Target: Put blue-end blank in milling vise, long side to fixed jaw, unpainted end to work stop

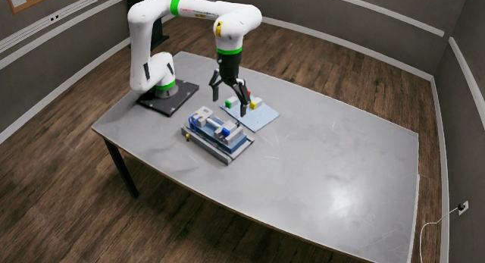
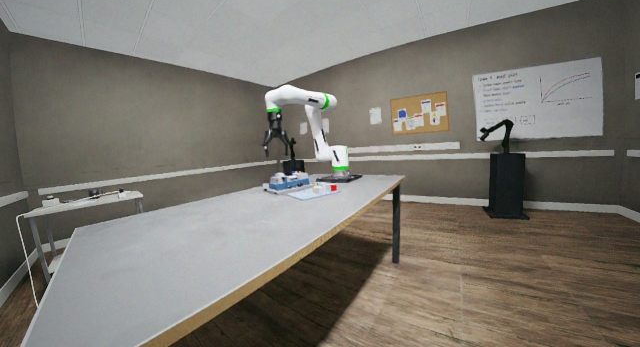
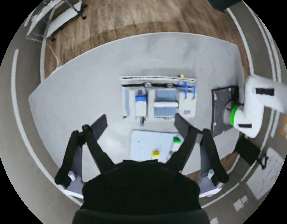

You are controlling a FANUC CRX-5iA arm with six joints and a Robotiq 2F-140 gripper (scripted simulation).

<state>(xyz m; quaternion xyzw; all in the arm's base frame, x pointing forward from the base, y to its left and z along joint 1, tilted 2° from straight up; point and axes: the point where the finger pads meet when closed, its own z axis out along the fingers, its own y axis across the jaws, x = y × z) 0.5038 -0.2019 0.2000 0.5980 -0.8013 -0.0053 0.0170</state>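
Observation:
The blank with the blue end [image 1: 225,132] lies in the milling vise [image 1: 214,137] [image 2: 287,181] [image 3: 158,99], between the jaws and close to the end block without hoses. Its contact with the jaw and the work stop is too small to judge. My gripper [image 1: 229,105] [image 2: 277,151] [image 3: 140,120] is open and empty. It hangs well above the table, over the gap between the vise and the light blue plate [image 1: 261,120] [image 2: 304,195] [image 3: 146,144]. On the plate lie a green-ended blank [image 1: 230,102], a yellow-ended blank [image 1: 255,102] [image 2: 316,189] and a red-ended blank [image 2: 332,187], which is mostly hidden behind a finger in the top view.
The arm's black base plate [image 1: 178,100] sits near the middle of the table's left end. The vise's blue hoses [image 1: 194,120] are on its end towards the base. A small side table [image 2: 80,201] stands off to the left of the big table.

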